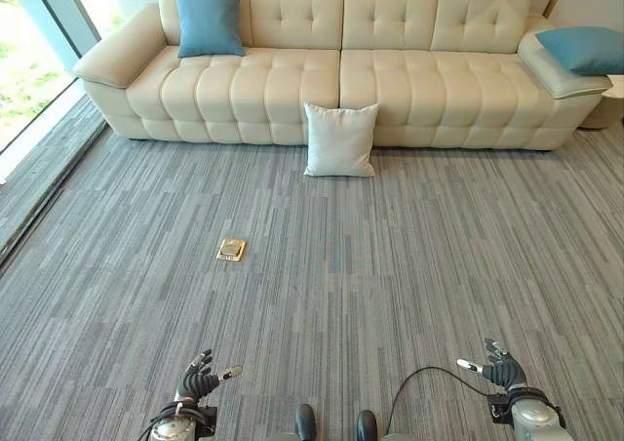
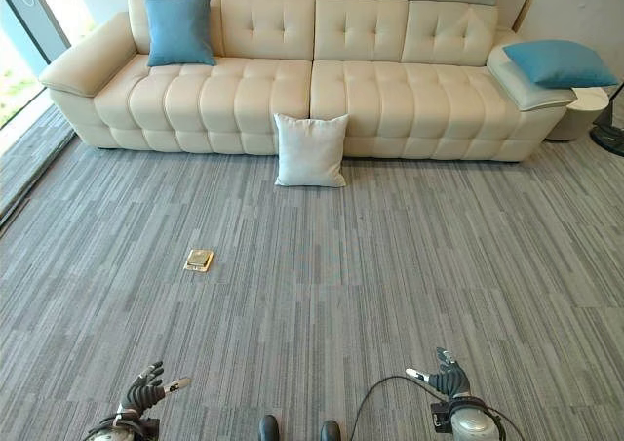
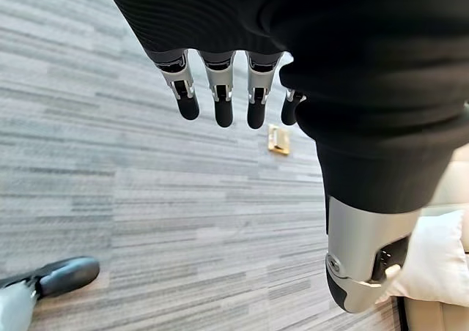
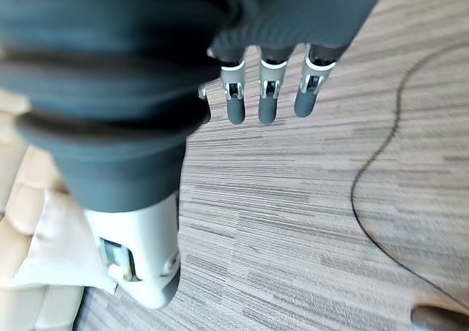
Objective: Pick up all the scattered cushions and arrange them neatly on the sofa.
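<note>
The left hand (image 3: 220, 89) hangs over grey striped carpet (image 3: 132, 184), its fingers (image 3: 223, 111) straight and holding nothing, the thumb (image 3: 359, 272) apart from them. Past the fingertips a small brass floor plate (image 3: 278, 139) lies flat in the carpet. A white cushion (image 3: 436, 261) stands on the carpet beside the thumb, against a cream sofa (image 3: 451, 181)
</note>
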Motion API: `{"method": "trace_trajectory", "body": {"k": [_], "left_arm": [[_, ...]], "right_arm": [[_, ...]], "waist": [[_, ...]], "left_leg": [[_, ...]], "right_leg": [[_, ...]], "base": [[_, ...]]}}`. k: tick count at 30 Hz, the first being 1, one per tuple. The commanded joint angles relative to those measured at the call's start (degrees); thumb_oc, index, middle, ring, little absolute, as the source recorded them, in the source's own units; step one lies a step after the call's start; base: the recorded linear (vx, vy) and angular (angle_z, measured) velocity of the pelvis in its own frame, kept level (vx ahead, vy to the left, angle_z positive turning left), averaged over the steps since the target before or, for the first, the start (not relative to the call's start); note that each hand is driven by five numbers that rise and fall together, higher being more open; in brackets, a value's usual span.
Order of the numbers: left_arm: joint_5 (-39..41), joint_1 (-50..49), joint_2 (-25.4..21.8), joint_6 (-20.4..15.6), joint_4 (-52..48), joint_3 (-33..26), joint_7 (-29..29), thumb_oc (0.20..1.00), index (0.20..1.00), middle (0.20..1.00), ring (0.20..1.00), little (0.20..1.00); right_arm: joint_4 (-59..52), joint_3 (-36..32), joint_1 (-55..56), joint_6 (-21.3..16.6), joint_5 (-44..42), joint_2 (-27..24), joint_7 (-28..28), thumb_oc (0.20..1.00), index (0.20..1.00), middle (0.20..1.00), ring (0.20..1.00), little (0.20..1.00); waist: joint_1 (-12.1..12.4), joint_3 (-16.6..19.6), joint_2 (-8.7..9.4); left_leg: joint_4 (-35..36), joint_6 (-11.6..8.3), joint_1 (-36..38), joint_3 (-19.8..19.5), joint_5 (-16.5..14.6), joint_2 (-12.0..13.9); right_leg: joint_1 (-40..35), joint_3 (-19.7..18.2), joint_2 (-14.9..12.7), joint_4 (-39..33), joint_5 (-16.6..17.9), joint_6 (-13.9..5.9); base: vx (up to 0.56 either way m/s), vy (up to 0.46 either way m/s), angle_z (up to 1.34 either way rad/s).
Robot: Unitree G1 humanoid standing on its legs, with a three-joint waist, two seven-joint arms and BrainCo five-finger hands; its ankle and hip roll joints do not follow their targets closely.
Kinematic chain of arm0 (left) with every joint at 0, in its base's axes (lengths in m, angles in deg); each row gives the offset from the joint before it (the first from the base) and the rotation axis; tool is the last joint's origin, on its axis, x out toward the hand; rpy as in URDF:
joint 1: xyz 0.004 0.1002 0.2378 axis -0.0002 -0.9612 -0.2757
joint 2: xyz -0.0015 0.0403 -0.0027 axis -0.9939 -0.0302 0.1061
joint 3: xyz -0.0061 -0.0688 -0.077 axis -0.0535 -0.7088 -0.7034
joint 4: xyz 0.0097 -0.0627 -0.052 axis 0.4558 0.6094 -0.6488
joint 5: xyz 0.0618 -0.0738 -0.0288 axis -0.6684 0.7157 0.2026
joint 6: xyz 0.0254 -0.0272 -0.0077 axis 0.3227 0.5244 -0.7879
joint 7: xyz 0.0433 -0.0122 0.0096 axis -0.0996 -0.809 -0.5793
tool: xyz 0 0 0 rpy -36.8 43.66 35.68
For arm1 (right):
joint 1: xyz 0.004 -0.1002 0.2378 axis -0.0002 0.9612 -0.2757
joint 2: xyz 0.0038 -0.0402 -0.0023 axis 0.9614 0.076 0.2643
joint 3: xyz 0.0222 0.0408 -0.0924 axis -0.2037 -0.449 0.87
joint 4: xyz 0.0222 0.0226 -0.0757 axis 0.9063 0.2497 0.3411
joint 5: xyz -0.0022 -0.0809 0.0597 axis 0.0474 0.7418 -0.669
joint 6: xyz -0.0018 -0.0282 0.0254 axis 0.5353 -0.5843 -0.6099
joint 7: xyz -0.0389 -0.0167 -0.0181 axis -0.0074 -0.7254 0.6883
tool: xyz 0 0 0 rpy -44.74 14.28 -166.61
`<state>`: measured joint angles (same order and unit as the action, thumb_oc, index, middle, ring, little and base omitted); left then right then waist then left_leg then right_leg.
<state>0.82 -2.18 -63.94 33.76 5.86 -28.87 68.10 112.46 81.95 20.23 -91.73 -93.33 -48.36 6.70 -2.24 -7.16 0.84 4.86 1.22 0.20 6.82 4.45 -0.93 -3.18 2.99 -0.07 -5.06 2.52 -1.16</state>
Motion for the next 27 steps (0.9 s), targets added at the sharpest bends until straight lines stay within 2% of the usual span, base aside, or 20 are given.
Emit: {"method": "trace_trajectory", "body": {"k": [1,11,19,21,23,26,27], "left_arm": [[1.43,2.84,-1.07,-1.3,1.11,-0.7,-1.04,1.0,1.0,1.0,1.0,1.0],[0.88,1.9,-2.25,-1.33,-2.77,-1.36,-1.52,1.0,1.0,1.0,1.0,1.0],[1.82,0.75,-3.2,-1.79,-5.47,-3.03,-1.99,1.0,1.0,1.0,1.0,1.0],[1.89,0.62,-3.42,-1.8,-5.63,-3.1,-1.88,1.0,1.0,1.0,1.0,1.0],[1.73,0.67,-3.7,-1.76,-6.4,-2.97,-1.79,1.0,1.0,1.0,1.0,1.0],[0.98,1.04,-4.17,-1.52,-6.78,-2.86,-1.77,1.0,1.0,1.0,1.0,1.0],[0.68,1.28,-4.03,-1.57,-6.75,-2.64,-1.93,1.0,1.0,1.0,1.0,1.0]], "right_arm": [[0.81,-1.39,-1.35,-0.63,-1.32,-0.95,-1.43,1.0,1.0,1.0,1.0,1.0],[-1.69,-1.25,-1.11,-0.2,0.71,-1.62,-2.02,1.0,1.0,1.0,1.0,1.0],[-4.19,-0.5,-2.05,0.23,1.92,-2.1,-1.86,1.0,1.0,1.0,1.0,1.0],[-5.23,-0.3,-2.25,0.31,1.94,-1.94,-1.59,1.0,1.0,1.0,1.0,1.0],[-6.38,-0.22,-2.33,0.15,1.8,-1.85,-1.09,1.0,1.0,1.0,1.0,1.0],[-8.32,-0.03,-2.25,-0.17,1.75,-1.83,-0.84,1.0,1.0,1.0,1.0,1.0],[-8.78,0.07,-2.2,-0.28,1.58,-1.76,-0.72,1.0,1.0,1.0,1.0,1.0]], "waist": [[-0.14,0.34,1.47],[0.34,-0.06,1.92],[1.85,-0.33,2.71],[2.19,-0.46,2.69],[2.09,-1.2,2.31],[0.97,-3.05,1.0],[0.4,-3.62,0.46]], "left_leg": [[-2.14,-3.58,5.39,0.36,-8.84,1.95],[-3.58,-3.05,3.75,0.5,-10.03,1.41],[-8.46,-1.42,-0.18,-0.14,-12.65,-0.1],[-8.82,-0.71,-0.36,-0.58,-13.11,-0.57],[-9.19,0.17,-0.04,-1.44,-13.27,-1.09],[-9.63,1.02,1.2,-3.14,-13.97,-1.0],[-9.21,0.99,2.85,-3.81,-14.23,-0.91]], "right_leg": [[-0.87,-0.93,-2.17,3.74,-5.84,-5.05],[-0.28,-1.09,-2.7,3.93,-5.72,-5.72],[1.81,-3.72,-4.12,5.32,-4.64,-7.48],[3.09,-4.3,-4.58,7.97,-4.14,-8.31],[5.76,-4.67,-5.03,14.36,-2.18,-9.38],[11.73,-5.26,-3.58,24.64,-1.38,-9.11],[14.15,-4.14,-2.39,26.15,-3.25,-8.14]], "base": [[0.0,0.0,0.0],[0.06,0.024,-0.01],[0.06,0.104,-0.14],[0.1,0.151,-0.21],[0.11,0.174,-0.1],[0.13,0.165,-0.04],[0.26,0.111,0.01]]}}
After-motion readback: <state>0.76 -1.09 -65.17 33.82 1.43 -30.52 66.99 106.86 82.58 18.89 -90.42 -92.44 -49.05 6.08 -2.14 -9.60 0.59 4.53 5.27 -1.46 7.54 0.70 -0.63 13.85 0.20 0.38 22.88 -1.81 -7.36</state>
